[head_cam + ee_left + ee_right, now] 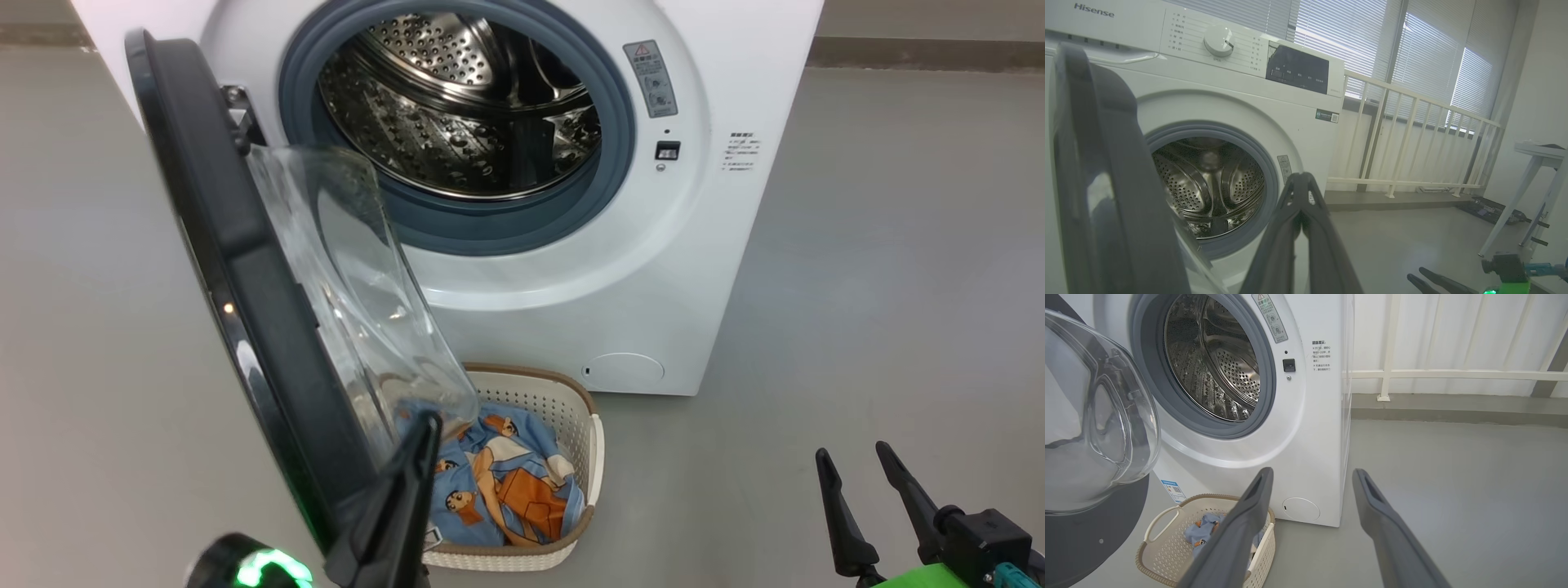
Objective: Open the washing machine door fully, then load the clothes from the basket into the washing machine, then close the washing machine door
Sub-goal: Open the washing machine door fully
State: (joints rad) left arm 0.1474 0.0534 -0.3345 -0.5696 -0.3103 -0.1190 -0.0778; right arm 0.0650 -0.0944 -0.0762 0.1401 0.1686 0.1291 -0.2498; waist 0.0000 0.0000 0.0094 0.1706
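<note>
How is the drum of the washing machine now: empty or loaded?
Empty: bare steel shows inside the drum, and the clothes lie in the basket on the floor.

Bright daylight comes through the window blinds (1429,53) near me. The steel drum (457,106) shines with little glints, and the washing machine door (1098,183) looks blurry close to my left wrist.
</note>
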